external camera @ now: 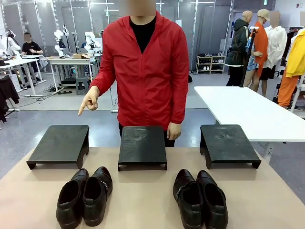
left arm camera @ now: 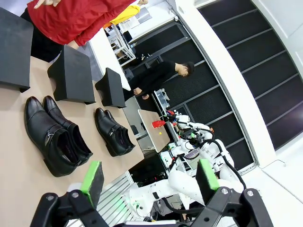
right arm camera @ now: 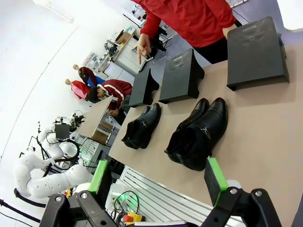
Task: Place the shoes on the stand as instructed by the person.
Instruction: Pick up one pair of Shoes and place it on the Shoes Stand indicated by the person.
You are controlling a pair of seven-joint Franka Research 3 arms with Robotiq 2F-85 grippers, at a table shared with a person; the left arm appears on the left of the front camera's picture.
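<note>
We are looking at two pairs of glossy black shoes, the left pair (external camera: 85, 195) and the right pair (external camera: 200, 198). They are lying on the tan surface (external camera: 143, 200) with toes facing three low black stands (external camera: 142, 145). The person (external camera: 147, 71) is pointing one hand (external camera: 89, 102) down toward the left stand (external camera: 61, 143). Our left gripper (left arm camera: 149, 175) and right gripper (right arm camera: 157, 176) are hanging wide open — gripping nothing.

Four black shoes (external camera: 70, 202) are sitting on the counter (external camera: 143, 200) as two pairs, one pair (external camera: 95, 195) nearer its left edge and the other pair (external camera: 200, 200) nearer its right edge. Three black stands are lining its far edge: the left stand (external camera: 59, 143), the middle stand (external camera: 142, 145) and the right stand (external camera: 228, 143). One person (external camera: 147, 71) is standing behind that edge.
</note>
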